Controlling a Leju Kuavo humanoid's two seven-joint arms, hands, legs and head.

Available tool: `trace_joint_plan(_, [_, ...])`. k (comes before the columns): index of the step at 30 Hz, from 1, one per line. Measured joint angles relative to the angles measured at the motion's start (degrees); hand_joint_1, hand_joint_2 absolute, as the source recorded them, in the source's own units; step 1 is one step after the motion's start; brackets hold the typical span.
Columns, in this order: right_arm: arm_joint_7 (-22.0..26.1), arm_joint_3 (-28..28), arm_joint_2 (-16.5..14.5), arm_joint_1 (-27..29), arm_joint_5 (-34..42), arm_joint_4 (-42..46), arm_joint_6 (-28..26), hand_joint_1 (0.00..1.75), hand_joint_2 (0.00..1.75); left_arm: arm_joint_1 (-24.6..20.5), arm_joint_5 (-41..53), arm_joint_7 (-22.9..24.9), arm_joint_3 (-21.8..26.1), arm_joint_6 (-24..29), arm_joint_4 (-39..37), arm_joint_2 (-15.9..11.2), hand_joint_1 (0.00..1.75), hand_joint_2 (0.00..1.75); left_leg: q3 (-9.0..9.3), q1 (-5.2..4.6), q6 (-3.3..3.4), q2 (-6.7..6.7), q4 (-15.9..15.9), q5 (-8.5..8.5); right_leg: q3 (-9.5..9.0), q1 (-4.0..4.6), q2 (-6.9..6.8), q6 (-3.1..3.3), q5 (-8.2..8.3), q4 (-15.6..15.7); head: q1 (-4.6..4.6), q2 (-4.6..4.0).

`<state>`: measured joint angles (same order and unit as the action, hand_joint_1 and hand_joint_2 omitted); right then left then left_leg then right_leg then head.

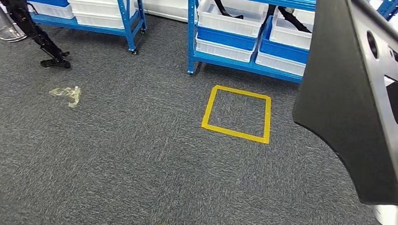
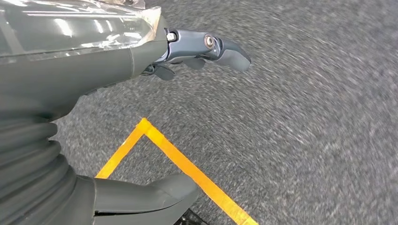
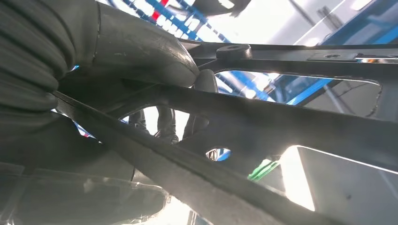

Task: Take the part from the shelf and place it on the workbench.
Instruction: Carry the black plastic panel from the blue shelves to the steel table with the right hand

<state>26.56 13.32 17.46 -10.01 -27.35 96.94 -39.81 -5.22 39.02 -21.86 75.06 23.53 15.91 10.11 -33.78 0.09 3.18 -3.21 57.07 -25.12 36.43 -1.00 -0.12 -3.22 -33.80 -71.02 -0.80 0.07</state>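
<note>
Black part (image 1: 354,99) is held upright at the frame's right by the right hand (image 3: 141,75), fingers (image 3: 166,123) wrapped through its cutouts for carrying; left hand (image 2: 141,61) hangs empty, fingers open.

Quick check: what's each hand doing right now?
Left hand: open, holding nothing, above the carpet.
Right hand: gripping the black part.
</note>
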Motion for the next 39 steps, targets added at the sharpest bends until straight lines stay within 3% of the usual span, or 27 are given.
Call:
trace_joint_plan(2, [0.1,0.0,0.0,-0.3,0.0,-0.2,0.0,1.75,1.75,0.0,0.0,0.0,0.0,0.0,0.0,0.0,0.0,1.75,-0.17,0.05,-0.42,-1.54,0.3,0.15,-4.11,-0.49,1.78,-1.08,3.28,8.5,-0.03,0.0])
trace_joint_plan(3, [0.1,0.0,0.0,-0.5,-0.1,-0.3,0.0,1.75,1.75,0.0,0.0,-0.1,0.0,0.0,0.0,-0.1,0.0,1.75,-0.38,-0.02,-0.71,-2.19,0.5,0.23,-5.57,-0.61,2.68,-1.12,4.36,11.7,-0.04,0.0])
trace_joint_plan(5, [0.1,-0.1,0.0,-0.6,-0.2,-0.4,0.0,1.75,1.75,0.0,0.0,-0.2,0.0,-0.1,0.0,-0.2,0.0,1.75,-1.03,-0.18,-1.46,-3.28,0.7,0.6,-6.3,-0.45,3.34,-0.43,4.84,13.4,-0.02,0.0])
trace_joint_plan(7, [0.1,-0.2,-0.1,-0.6,-0.4,-0.5,0.0,1.75,1.75,0.2,0.0,-0.3,0.0,-0.2,0.0,-0.3,0.0,1.75,-1.63,-0.17,-2.11,-3.91,0.8,0.91,-6.17,-0.58,2.08,0.33,5.25,13.3,0.02,0.0])
trace_joint_plan(9, [0.1,-0.2,-0.2,-0.7,-0.5,-0.5,0.0,1.75,1.75,0.3,0.0,-0.3,0.0,-0.2,0.0,-0.5,0.0,1.75,-2.78,-0.28,-2.61,-1.7,3.0,-0.69,-5.98,-0.89,0.8,1.28,5.53,13.3,0.27,0.0])
trace_joint_plan(11, [0.1,-0.3,-0.3,-0.7,-0.5,-0.5,0.0,1.75,1.75,0.2,0.0,-0.4,0.0,-0.2,0.0,-0.6,0.0,1.75,-5.77,-0.27,-3.0,1.65,9.5,-4.58,-5.75,-0.67,-0.51,2.07,5.64,13.3,0.55,0.0])
trace_joint_plan(13, [0.1,-0.3,-0.3,-0.7,-0.5,-0.5,0.0,1.75,1.75,0.2,0.0,-0.5,0.0,-0.3,-0.1,-0.6,0.0,1.75,-8.82,-0.02,-3.24,2.82,16.4,-7.41,-5.5,-0.35,-1.99,2.3,5.7,13.3,0.62,0.0])
trace_joint_plan(14, [0.1,-0.3,-0.3,-0.7,-0.5,-0.5,0.0,1.75,1.75,0.2,0.0,-0.5,0.0,-0.3,-0.1,-0.5,0.0,1.75,-9.02,0.06,-3.26,3.0,17.3,-7.37,-5.44,-0.24,-2.76,2.35,5.73,13.3,0.64,0.0])
trace_joint_plan(15, [0.1,-0.3,-0.4,-0.7,-0.5,-0.5,0.0,1.75,1.75,0.2,0.0,-0.5,0.0,-0.3,-0.1,-0.5,0.0,1.75,-7.97,0.09,-3.21,3.2,15.8,-6.3,-5.44,-0.2,-3.5,2.34,5.72,13.3,0.65,0.0])
trace_joint_plan(18, [0.1,-0.3,-0.4,-0.7,-0.6,-0.5,0.0,1.75,1.75,0.1,0.3,-1.0,0.0,0.1,-0.1,-0.6,0.0,1.75,-1.25,-0.2,-2.5,6.01,4.2,-2.11,-5.62,0.19,-5.42,2.22,5.65,13.3,0.65,0.0])
trace_joint_plan(20, [0.1,-0.3,-0.3,-0.8,-0.6,-0.5,0.0,1.75,1.75,0.1,0.7,-1.5,0.0,0.5,-0.1,-0.6,0.0,1.75,0.21,-0.6,-1.93,6.81,1.1,-1.5,-5.64,0.58,-6.54,1.87,5.6,13.3,0.56,0.0])
trace_joint_plan(22, [0.1,-0.4,-0.2,-0.8,-0.4,-0.5,0.0,1.75,1.75,0.1,0.7,-1.8,0.0,0.5,-0.1,-0.6,0.0,1.75,0.0,-0.77,-1.27,5.41,0.8,-1.06,-5.77,0.8,-7.56,1.31,5.57,13.5,0.52,0.0])
trace_joint_plan(23, [0.1,-0.4,-0.2,-0.8,-0.3,-0.5,0.0,1.75,1.75,0.2,0.7,-1.9,0.0,0.2,-0.2,-0.6,0.0,1.75,0.05,-0.72,-0.91,4.78,0.5,-0.77,-5.7,0.73,-7.05,1.06,5.33,13.3,0.49,0.0])
trace_joint_plan(25, [0.3,-0.4,0.1,-0.6,0.1,-0.5,0.0,1.75,1.75,0.1,0.6,-2.0,0.0,-0.4,-0.2,-0.6,0.0,1.75,0.18,-0.38,-0.18,3.62,0.0,-0.15,-4.19,0.54,-3.76,0.98,3.32,9.9,0.39,0.0])
trace_joint_plan(27, [0.7,-0.2,0.4,0.1,0.8,-0.5,0.0,1.75,1.75,0.1,0.5,-2.0,0.0,-0.9,-0.2,-0.6,0.0,1.75,-0.07,-0.25,0.16,2.27,-0.1,0.14,-0.74,0.28,-0.64,1.29,0.08,2.3,0.24,0.0])
trace_joint_plan(29, [1.1,0.0,0.5,1.6,1.5,-0.5,0.0,1.75,1.75,0.1,0.4,-2.0,0.0,-1.1,-0.2,-0.6,0.0,1.75,-0.22,-0.24,0.17,0.59,0.0,0.28,1.66,0.2,-0.08,0.88,-1.3,-2.8,0.15,0.0])
trace_joint_plan(30, [1.2,0.1,0.5,2.3,1.9,-0.5,0.0,1.75,1.75,0.2,0.3,-2.0,0.0,-1.1,-0.3,-0.6,0.0,1.75,-0.25,-0.19,0.09,-0.29,0.0,0.35,1.31,0.1,-0.01,0.33,-0.61,-2.0,0.15,0.0])
trace_joint_plan(32, [1.5,0.1,0.6,3.3,2.4,-0.4,0.0,1.75,1.75,0.2,0.0,-2.0,0.0,-0.9,-0.3,-0.6,0.0,1.75,-0.3,0.0,-0.2,-1.91,0.3,0.4,-2.26,-0.4,1.06,-0.99,2.62,5.6,0.13,0.0])
trace_joint_plan(33, [1.6,0.1,0.7,3.6,2.6,-0.3,0.0,1.75,1.75,0.2,-0.1,-2.0,0.0,-0.8,-0.3,-0.7,0.0,1.75,-0.4,-0.02,-0.46,-2.61,0.5,0.41,-4.03,-0.51,2.09,-1.3,3.91,9.3,0.1,0.0])
trace_joint_plan(35, [1.6,0.1,1.0,4.6,3.1,0.0,0.0,1.75,1.75,0.2,-0.2,-2.0,0.0,-0.8,-0.3,-0.8,0.0,1.75,-0.85,-0.14,-1.1,-3.83,0.8,0.49,-5.72,-0.51,3.44,-0.74,5.0,13.0,0.11,0.0])
trace_joint_plan(37, [1.4,0.1,1.2,5.9,3.7,0.6,0.0,1.75,1.75,0.4,-0.2,-1.9,0.0,-0.8,-0.3,-1.0,0.0,1.75,-1.35,-0.15,-1.76,-4.95,0.8,0.8,-5.77,-0.3,2.67,0.35,5.17,13.0,0.19,0.0])
trace_joint_plan(38, [1.2,0.1,1.3,6.6,4.0,1.1,0.0,1.75,1.75,0.6,-0.3,-1.9,0.0,-0.8,-0.3,-1.0,0.0,1.75,-1.59,-0.12,-2.03,-4.76,0.9,0.77,-5.83,-0.39,2.03,0.73,5.31,13.0,0.19,0.0])
trace_joint_plan(39, [1.1,0.0,1.4,7.2,4.2,1.6,0.0,1.75,1.75,0.7,-0.3,-1.9,0.0,-0.8,-0.3,-1.1,0.0,1.75,-2.02,-0.17,-2.29,-3.53,1.7,0.2,-5.84,-0.51,1.41,1.08,5.44,13.0,0.34,0.0])
